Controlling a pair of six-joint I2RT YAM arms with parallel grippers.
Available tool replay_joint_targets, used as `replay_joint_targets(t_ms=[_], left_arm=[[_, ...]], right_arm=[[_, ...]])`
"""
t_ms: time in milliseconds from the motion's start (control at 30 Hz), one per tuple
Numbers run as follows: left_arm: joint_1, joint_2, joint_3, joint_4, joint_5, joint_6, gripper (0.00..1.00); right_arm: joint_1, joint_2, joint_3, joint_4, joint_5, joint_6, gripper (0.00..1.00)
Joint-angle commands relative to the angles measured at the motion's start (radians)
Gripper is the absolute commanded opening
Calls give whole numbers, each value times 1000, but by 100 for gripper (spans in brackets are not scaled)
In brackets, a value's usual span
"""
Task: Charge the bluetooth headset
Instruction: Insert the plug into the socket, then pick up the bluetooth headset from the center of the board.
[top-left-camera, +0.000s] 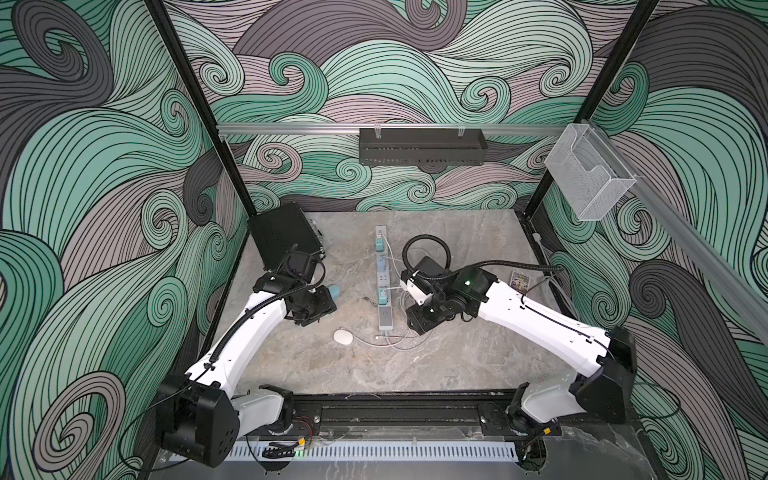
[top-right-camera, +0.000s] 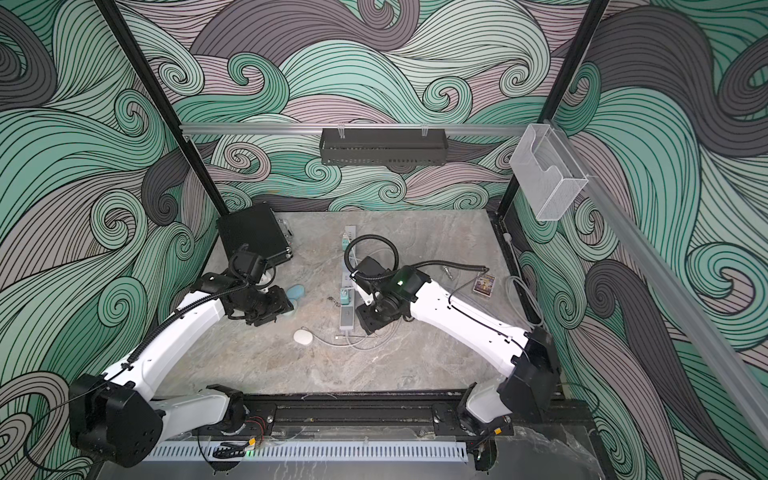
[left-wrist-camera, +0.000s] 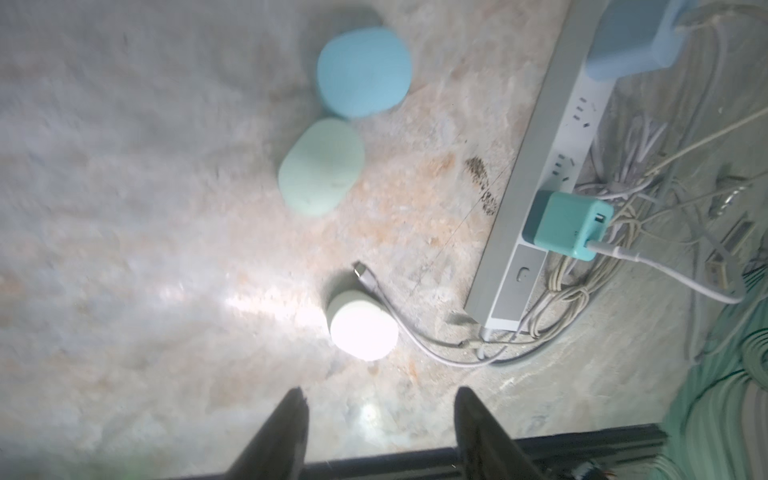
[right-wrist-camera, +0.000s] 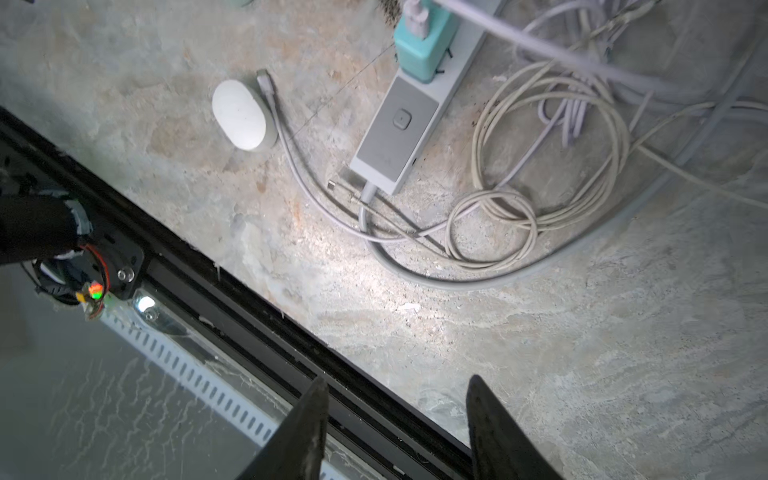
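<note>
Our left gripper (left-wrist-camera: 380, 395) hangs open and empty near the white headset case (left-wrist-camera: 363, 328), likely to steady it. The loose cable plug (left-wrist-camera: 360, 269) lies just beside it, left of the power strip (left-wrist-camera: 536, 208), beyond which our right gripper (right-wrist-camera: 397, 382), also open and empty, hovers, probably to take the cable.

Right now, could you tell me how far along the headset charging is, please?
Done: the teal charger sits in the power strip with a cable attached. In hand: nothing; left hand and right hand are open, empty. Left: the loose cable plug lies beside the white headset case, not inserted.
</note>
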Motion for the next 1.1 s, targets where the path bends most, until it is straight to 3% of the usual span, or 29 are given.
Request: replay_joint_targets(t_ms=[0, 233, 667, 900, 1067], left_arm=[[-1, -33, -42, -100, 79, -208, 56], [-20, -19, -143, 24, 133, -387, 55], [-89, 151, -157, 183, 101, -464, 59], [-101, 213, -158, 214, 90, -487, 59], [-105, 217, -167, 215, 88, -487, 58]], right_arm=[[-17, -47, -73, 70, -96, -41, 52], [-60, -85, -178, 129, -164, -54, 53], [-189, -165, -295, 176, -330, -68, 55], [-278, -198, -384, 295, -555, 65, 55], [-306, -200, -416, 350, -596, 133, 55]])
